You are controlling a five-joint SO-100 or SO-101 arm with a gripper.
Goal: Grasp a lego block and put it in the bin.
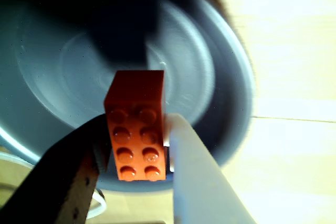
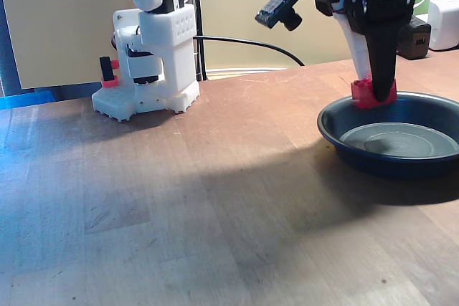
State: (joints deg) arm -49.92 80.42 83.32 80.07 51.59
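Bin (image 2: pixel 344 145), a dark round pan, sat at the right of the fixed view on the tabletop (image 2: pixel 215 206), and in the wrist view its floor (image 1: pixel 63 72) spread across the upper left of the frame. The arm's white base (image 2: pixel 154 55) stood at the upper left of the fixed view, well apart from it.

The gripper (image 2: pixel 374 94) hung over the bin's far rim, fingers clenched on the brick (image 2: pixel 367 93). In the wrist view the brick (image 1: pixel 137 127) stood on end between a dark finger (image 1: pixel 68 171) at lower left and a pale one (image 1: pixel 194 177) at lower right, studs toward the camera.

The risk I judged greatest lay in position. In the fixed view the brick seemed level with the rim's far edge rather than over the middle; if let go there, it could strike the flared rim and tip out onto the tabletop behind. The wrist view put it more over the floor, so the margin was uncertain. A drop from height could also bounce it off the hard metal. The fingers held only the brick's sides, so a jolt might twist it loose early.
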